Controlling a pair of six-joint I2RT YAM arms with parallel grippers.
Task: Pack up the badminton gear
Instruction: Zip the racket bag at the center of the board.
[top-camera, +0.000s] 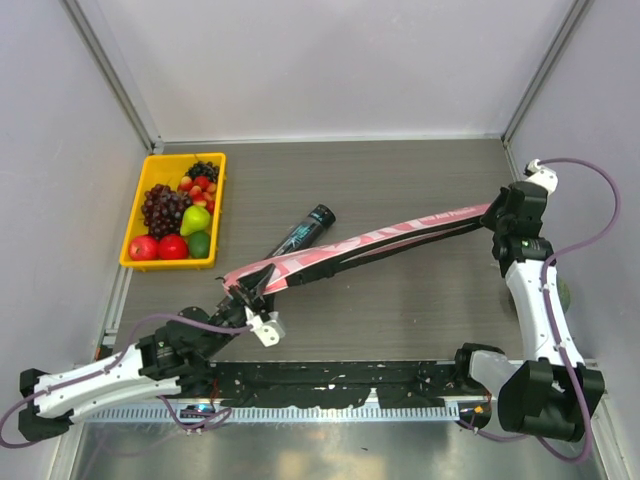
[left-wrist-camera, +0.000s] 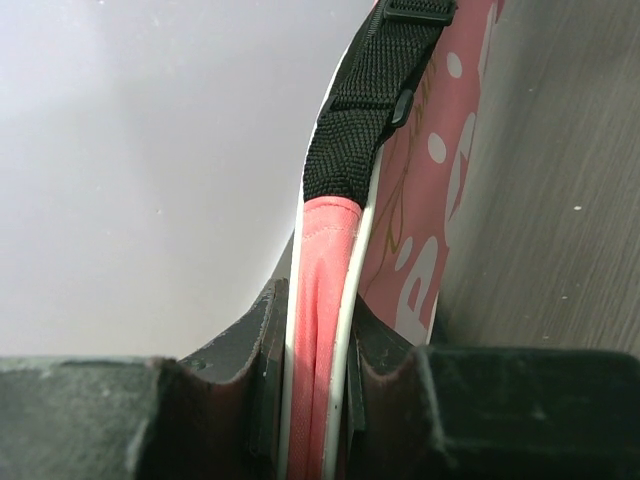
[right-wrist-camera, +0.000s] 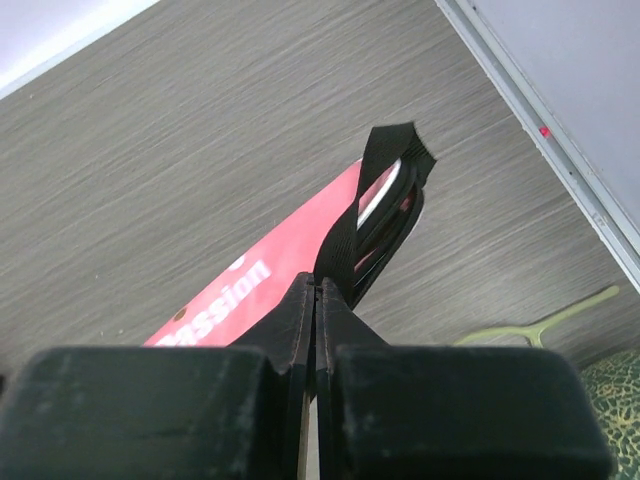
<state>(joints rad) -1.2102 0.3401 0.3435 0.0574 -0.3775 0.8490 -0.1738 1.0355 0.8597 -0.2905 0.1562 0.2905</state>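
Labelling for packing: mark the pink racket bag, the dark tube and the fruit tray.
pink racket bag (top-camera: 400, 230), top view, mid-length of its pink face.
dark tube (top-camera: 300, 233), top view, middle of its body.
yellow fruit tray (top-camera: 165, 264), top view, near wall.

Table (top-camera: 400, 300) w/ tube (top-camera: 303, 230), fruit tray (top-camera: 167, 263)

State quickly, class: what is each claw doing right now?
Left claw: closed on the pink bag.
Right claw: closed on the bag's black strap.

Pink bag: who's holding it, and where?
Both. The left gripper pinches the pink bag by its edge at one end; the right gripper pinches its black strap at the other.
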